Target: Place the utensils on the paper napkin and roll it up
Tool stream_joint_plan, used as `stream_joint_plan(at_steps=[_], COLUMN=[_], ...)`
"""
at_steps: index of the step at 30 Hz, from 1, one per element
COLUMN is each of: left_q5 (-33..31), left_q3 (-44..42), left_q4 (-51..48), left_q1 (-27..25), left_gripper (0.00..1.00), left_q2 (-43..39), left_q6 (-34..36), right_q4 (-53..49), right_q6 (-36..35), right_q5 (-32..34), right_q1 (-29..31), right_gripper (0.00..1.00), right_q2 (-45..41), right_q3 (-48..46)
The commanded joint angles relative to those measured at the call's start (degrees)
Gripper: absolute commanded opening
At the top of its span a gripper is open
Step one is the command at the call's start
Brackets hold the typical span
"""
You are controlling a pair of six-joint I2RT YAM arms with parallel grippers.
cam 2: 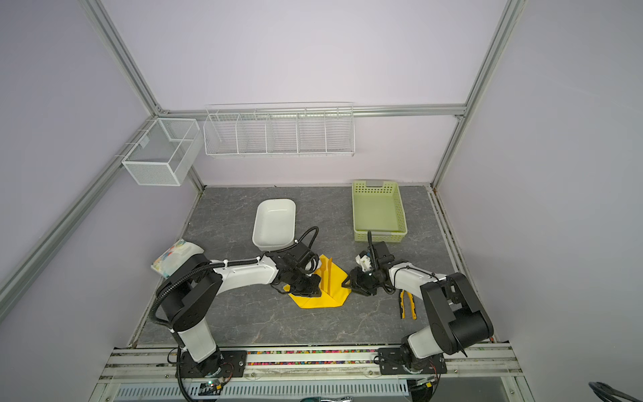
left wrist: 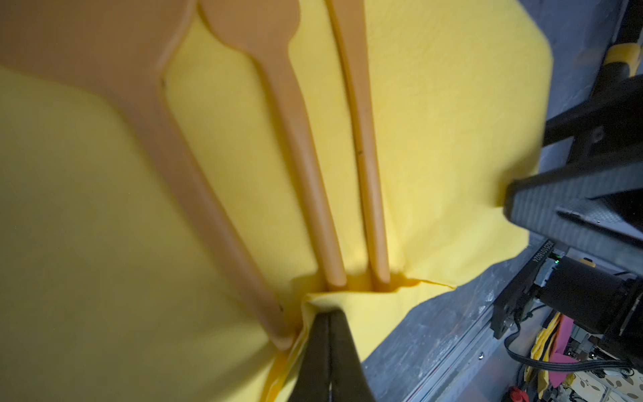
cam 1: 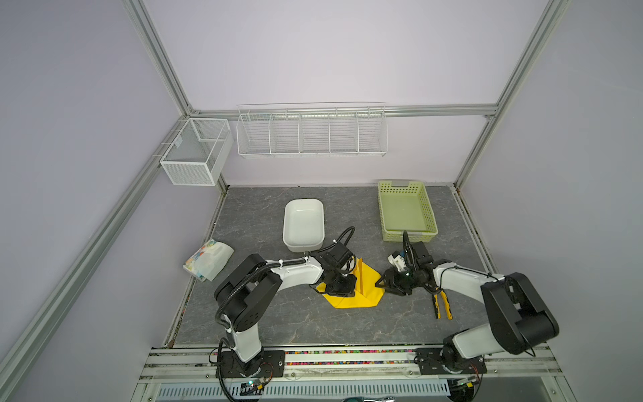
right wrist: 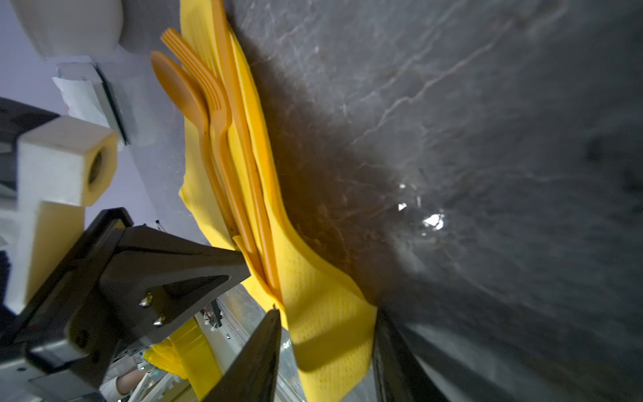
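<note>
The yellow paper napkin (cam 1: 370,282) (cam 2: 336,280) lies partly folded on the grey table between both arms. Three orange utensils (cam 1: 361,275) (cam 2: 327,275) rest side by side along its middle; the spoon (right wrist: 177,83), the fork (right wrist: 208,90) and a straight third piece (right wrist: 240,115) show in the right wrist view. My left gripper (cam 1: 343,290) (cam 2: 309,289) (left wrist: 327,313) is shut on a puckered fold of the napkin (left wrist: 452,139) at the handle ends. My right gripper (cam 1: 381,282) (cam 2: 348,283) (right wrist: 327,311) stands open around the napkin's right corner (right wrist: 323,334), a gap showing beside one finger.
A white tub (cam 1: 304,222) stands just behind the left arm. A green basket (cam 1: 409,237) sits at the back right. A white printed packet (cam 1: 208,259) lies at the left edge. Yellow-and-black pliers (cam 1: 442,306) lie under the right arm. Wire racks (cam 1: 313,132) hang on the wall.
</note>
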Motion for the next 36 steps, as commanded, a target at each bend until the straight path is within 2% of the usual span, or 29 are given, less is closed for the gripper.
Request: stream_joint_plan(at_steps=[1,10,11,13,15,17,19,21,26,30,36], left_q5=[-0.19,-0.03,-0.02,-0.10,-0.09,-0.10,-0.12,-0.10,-0.21,-0.32,-0.29], left_q3=[1.35,1.13,1.10,0.95,0.80,0.74,0.60,0.60,0.55,0.54,0.77], left_q4=[-0.72,-0.43,-0.46,-0.48,-0.42,-0.37,-0.25,-0.13,-0.20,-0.30,-0.11], left_q1=[-0.24,-0.26,-0.24,-0.25,-0.26,-0.23,-0.23,-0.24,-0.18,-0.21,-0.24], left_gripper=[0.00,0.00,0.00,0.00,0.00,0.00,0.00,0.00,0.00,0.00,0.00], left_q2=[0.55,0.48,0.42,0.28,0.20,0.12,0.10,0.14,0.16,0.11,0.09], left_q6=[0.08,0.01,0.05,0.01,0.01,0.01,0.01,0.01,0.01,0.01,-0.08], right_q4=[3.38,1.54,1.46,1.37,0.98,0.89,1.41,1.63,-0.24,-5.38,-9.57], right_q6=[3.34,3.48,3.44,3.12,2.71,2.43,2.23,2.02,1.04,-0.77,-2.18], right_q5=[-3.93,-1.49,-1.29,-0.69,-0.39,-0.29,-0.36,-0.72,0.37,5.00,7.88], right_q1=[-0.24,-0.32,-0.28,-0.37,-0.39,-0.40,-0.44,-0.43,-0.39,-0.40,-0.09], right_gripper=[0.47,0.50,0.49,0.37,0.35,0.35,0.42,0.44,0.34,0.26,0.20], right_q2=[-3.38,-7.79,-7.78,-7.66,-7.42,-7.22,-7.16,-6.97,-6.73,-7.49,-7.32], right_q3=[-1.82,-1.10,-0.79,-0.15,0.52,1.09,1.38,1.59,2.25,3.27,4.69])
